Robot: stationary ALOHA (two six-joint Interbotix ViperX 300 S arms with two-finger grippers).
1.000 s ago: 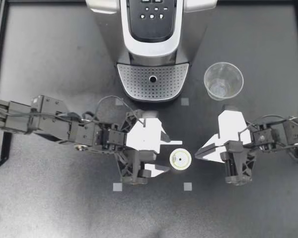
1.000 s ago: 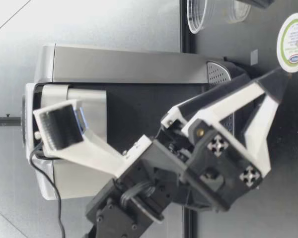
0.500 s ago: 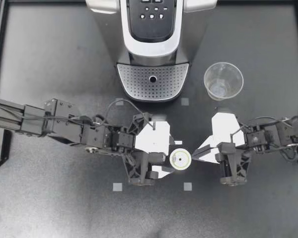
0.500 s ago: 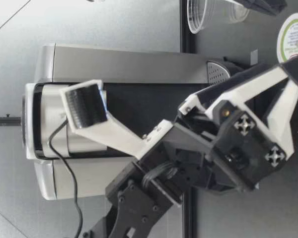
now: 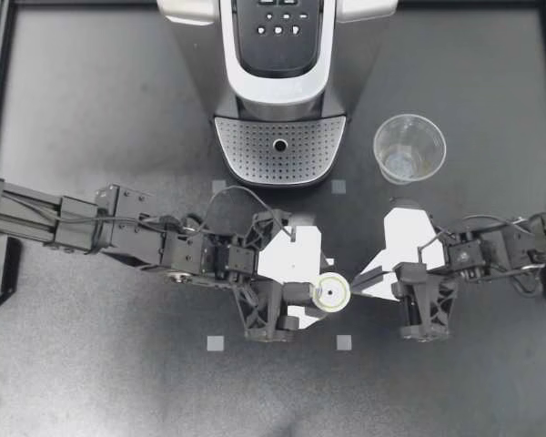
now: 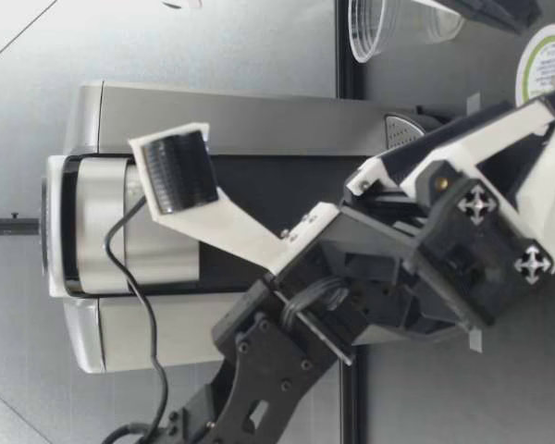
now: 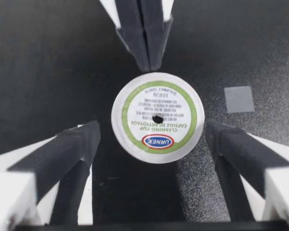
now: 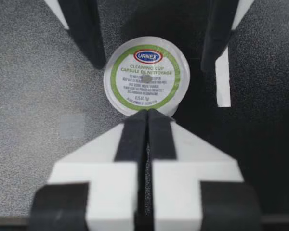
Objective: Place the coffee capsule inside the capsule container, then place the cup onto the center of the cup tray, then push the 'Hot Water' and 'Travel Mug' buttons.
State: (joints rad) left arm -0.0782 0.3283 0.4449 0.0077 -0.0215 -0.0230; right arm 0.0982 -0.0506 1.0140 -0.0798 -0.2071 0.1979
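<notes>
**Capsule bracketed by the left gripper; cup unmoved**

The clear cup stands upright on the table, just beside the coffee machine and off its perforated cup tray. The coffee capsule sits foil-up on the table, in front of the tray.

The left gripper has its fingers spread to either side of the capsule, with a gap at each side in the left wrist view. The right gripper has its fingers pressed together, with the tip at the capsule's rim. Contact cannot be confirmed.

The surface is dark and matte, with grey square markers. The low view shows a pale wall behind the machine.

Compared with 1.0 s ago, both grippers have closed in on the capsule. The capsule and cup are in the same places.
</notes>
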